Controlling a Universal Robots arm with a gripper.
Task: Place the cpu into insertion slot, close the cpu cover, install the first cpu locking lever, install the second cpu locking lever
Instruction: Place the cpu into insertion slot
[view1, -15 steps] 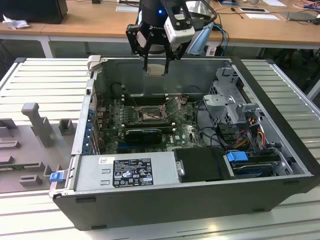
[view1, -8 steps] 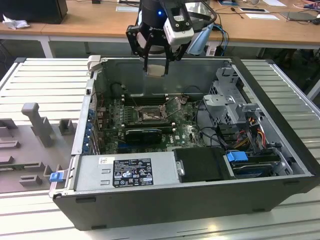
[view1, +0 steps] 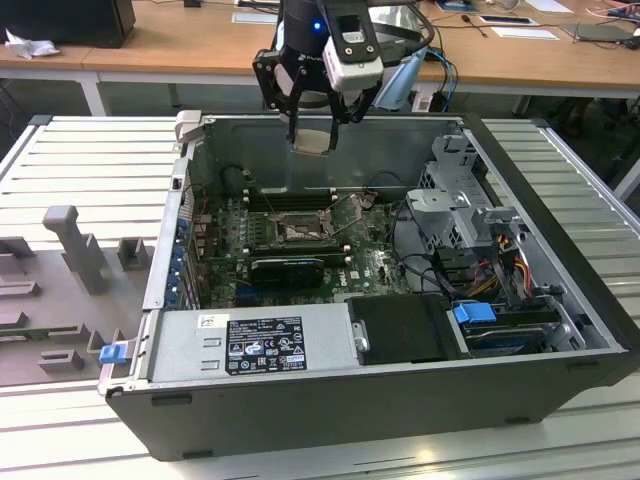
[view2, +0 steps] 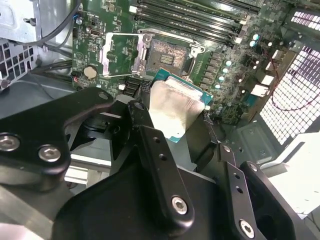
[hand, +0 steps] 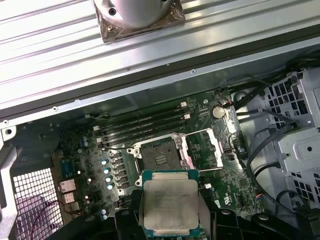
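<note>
- Clamping the cpu (hand: 170, 207) in the gripper (view1: 313, 128), hung above the motherboard.
- Faced a bare insertion slot (hand: 159, 156), cpu cover (hand: 205, 147) flipped open beside it.

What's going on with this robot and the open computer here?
The robot arm's hand is gripping the cpu and holding it in the air above the open computer case. Below it, the insertion slot on the green motherboard is bare, and the cpu cover is swung open beside it. The chip isn't seated yet, and the cover is not closed.
</note>
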